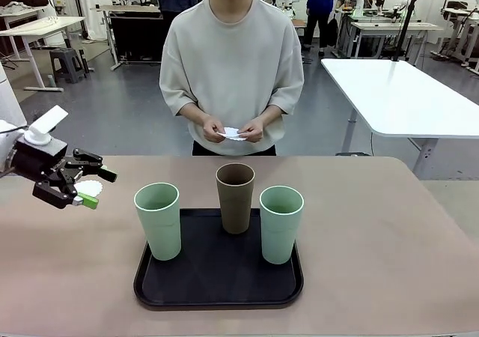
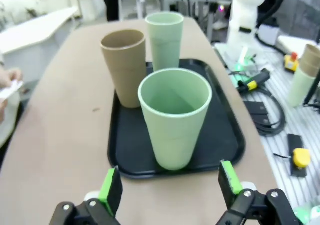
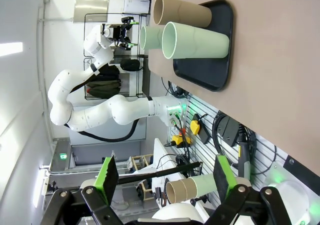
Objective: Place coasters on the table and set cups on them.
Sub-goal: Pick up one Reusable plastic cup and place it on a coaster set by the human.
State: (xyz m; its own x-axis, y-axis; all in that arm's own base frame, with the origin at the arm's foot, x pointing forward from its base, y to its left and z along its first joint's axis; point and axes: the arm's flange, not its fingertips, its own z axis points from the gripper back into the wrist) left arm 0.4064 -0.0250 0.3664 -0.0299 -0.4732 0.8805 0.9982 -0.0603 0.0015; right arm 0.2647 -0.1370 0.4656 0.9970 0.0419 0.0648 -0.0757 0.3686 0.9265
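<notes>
Three cups stand upright on a black tray (image 1: 217, 281): a pale green cup (image 1: 158, 221) at the left, a brown cup (image 1: 235, 197) at the back middle, and a second pale green cup (image 1: 281, 223) at the right. My left gripper (image 1: 84, 188) hovers open well above the beige table (image 1: 374, 240), left of the tray. One white lacy coaster (image 1: 90, 188) shows between its fingers, not pinched. The left wrist view faces the near green cup (image 2: 174, 120), with my left gripper (image 2: 169, 187) wide open. My right gripper (image 3: 165, 177) is open and holds nothing. The person holds more coasters (image 1: 232, 133) in both hands.
The person stands at the table's far edge, hands at waist height. In the right wrist view the tray (image 3: 220, 65) with the cups lies far off, and spare cups (image 3: 190, 187) are stacked beside the robot base. A white table (image 1: 404, 97) stands at the back right.
</notes>
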